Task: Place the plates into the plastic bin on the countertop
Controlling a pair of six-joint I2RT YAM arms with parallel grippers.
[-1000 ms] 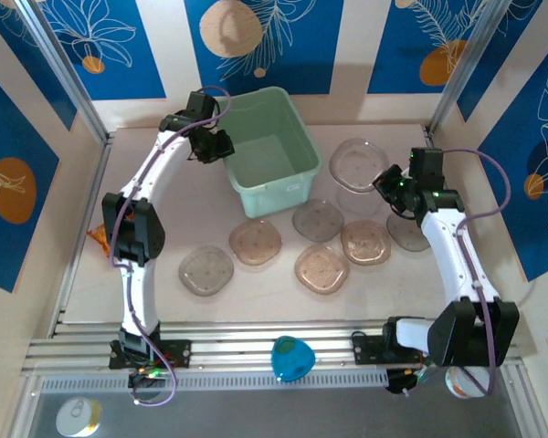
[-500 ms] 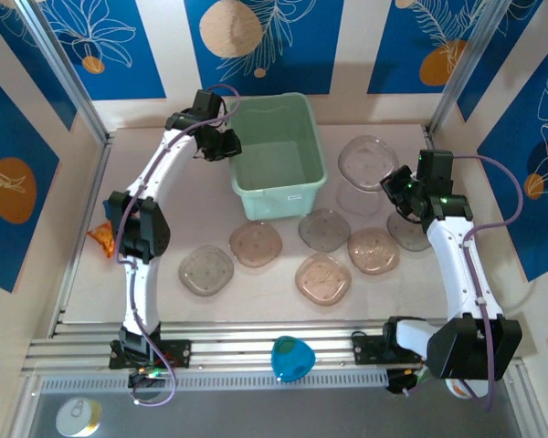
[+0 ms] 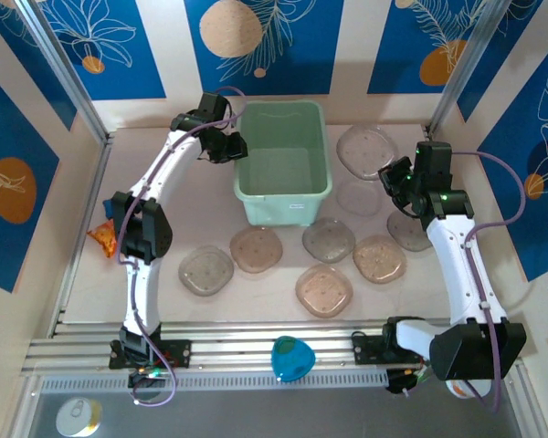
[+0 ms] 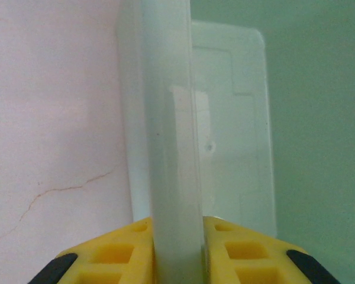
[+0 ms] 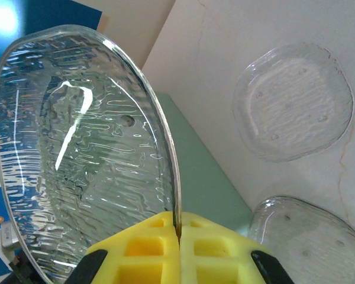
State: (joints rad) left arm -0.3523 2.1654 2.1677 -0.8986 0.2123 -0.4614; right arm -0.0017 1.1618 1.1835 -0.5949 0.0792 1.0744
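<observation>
The mint-green plastic bin [image 3: 283, 160] stands at the back middle of the countertop [image 3: 192, 205]. My left gripper [image 3: 230, 146] is shut on its left rim; in the left wrist view the yellow fingers [image 4: 115, 254] pinch the pale wall [image 4: 174, 148]. To the right of the bin, my right gripper [image 3: 395, 175] is shut on the edge of a clear plate [image 3: 365, 151] and holds it tilted in the air. The right wrist view has this plate [image 5: 83, 148] standing on edge in the gripper [image 5: 178, 236], with the bin wall [image 5: 207, 177] behind. Several more plates [image 3: 323, 290] lie flat in front of the bin.
An orange snack packet [image 3: 100, 237] lies by the left rail behind the left arm. A blue object [image 3: 292, 358] sits on the front metal rail. Two plates [image 5: 293, 100] lie under the right wrist. Patterned walls close in the back and sides.
The left gripper has dragged the bin rightward and turned it square to the table. The right gripper has carried its plate a little up and toward the back.
</observation>
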